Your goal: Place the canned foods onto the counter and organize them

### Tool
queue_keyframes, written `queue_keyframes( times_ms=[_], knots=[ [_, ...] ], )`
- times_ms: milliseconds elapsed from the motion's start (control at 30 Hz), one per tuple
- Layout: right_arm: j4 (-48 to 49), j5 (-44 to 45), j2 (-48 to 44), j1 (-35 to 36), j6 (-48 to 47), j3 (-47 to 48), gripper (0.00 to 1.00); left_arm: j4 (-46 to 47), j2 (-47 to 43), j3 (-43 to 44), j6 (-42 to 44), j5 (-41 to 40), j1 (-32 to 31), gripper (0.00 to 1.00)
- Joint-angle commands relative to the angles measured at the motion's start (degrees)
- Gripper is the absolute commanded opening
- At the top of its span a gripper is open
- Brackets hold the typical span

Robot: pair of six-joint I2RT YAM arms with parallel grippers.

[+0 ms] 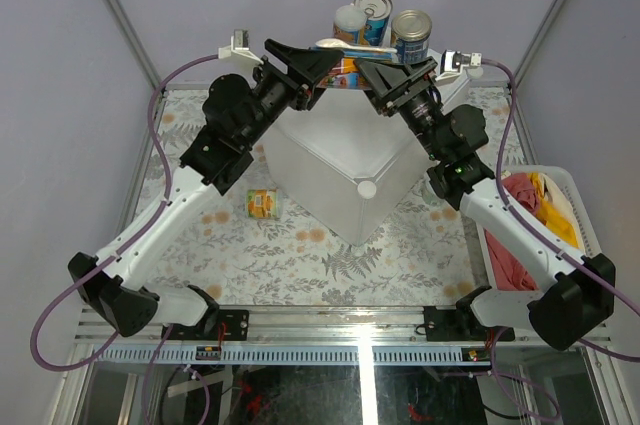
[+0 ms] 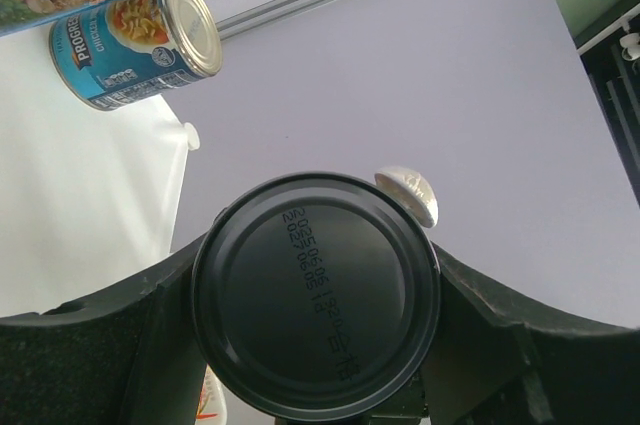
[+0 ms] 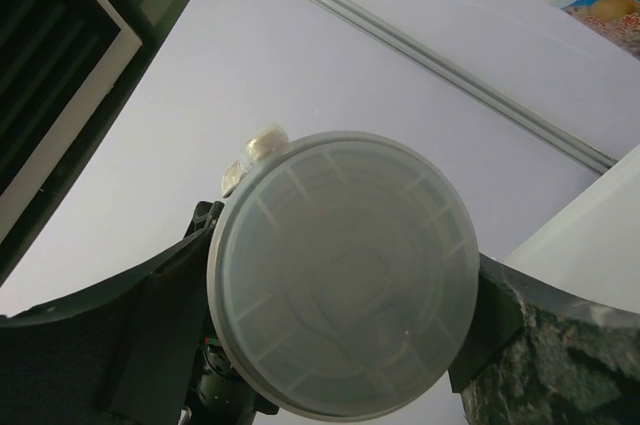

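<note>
Logging counter point(image 1: 330, 160) mid-table | carrying three tins point(image 1: 411, 33) at its 12 o'clock corner | clamping left gripper point(image 2: 315, 285) on dark-bottomed tin point(image 2: 300, 335) | pressing right gripper point(image 3: 345, 295) fingers against white-lidded tin point(image 3: 330, 245) | spotting yellow-labelled tin point(image 1: 263, 203) lying on table point(image 1: 300, 255), 8 o'clock of counter

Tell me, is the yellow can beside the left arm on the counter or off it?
Off: the yellow can rests on the flowered table, left of the counter.

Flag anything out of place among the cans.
One yellow-labelled can lies on its side on the patterned table, beside the counter on the left arm's side, while other cans stand upright at the counter's far corner.
</note>
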Motion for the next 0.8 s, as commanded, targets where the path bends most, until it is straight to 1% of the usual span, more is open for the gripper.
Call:
queue_keyframes(
  times_ms=[0,100,367,533,667,767],
  knots=[
    [3.3,2.9,-0.2,0.4,-3.4,4.3,0.83,12.0,-3.4,0.7,-0.8,-0.5,0.3,0.00],
    [3.2,3.0,-0.1,0.5,-4.0,4.5,0.78,10.9,-3.9,0.6,0.0,-0.3,0.3,0.00],
    [0.9,2.0,0.9,0.3,-6.9,6.5,0.69,7.3,-4.8,0.1,0.6,1.9,0.3,0.00],
    [1.1,1.7,1.5,0.3,-7.8,7.5,0.61,8.3,-5.9,-3.0,-0.2,3.7,0.3,0.00],
    [1.6,1.4,1.7,0.0,-8.4,7.6,0.54,9.3,-7.1,-5.4,-0.6,4.3,0.3,0.07],
    [1.6,1.5,1.6,-0.3,-9.1,7.5,0.48,9.8,-7.7,-6.8,-0.7,5.1,0.3,0.16]
  ],
)
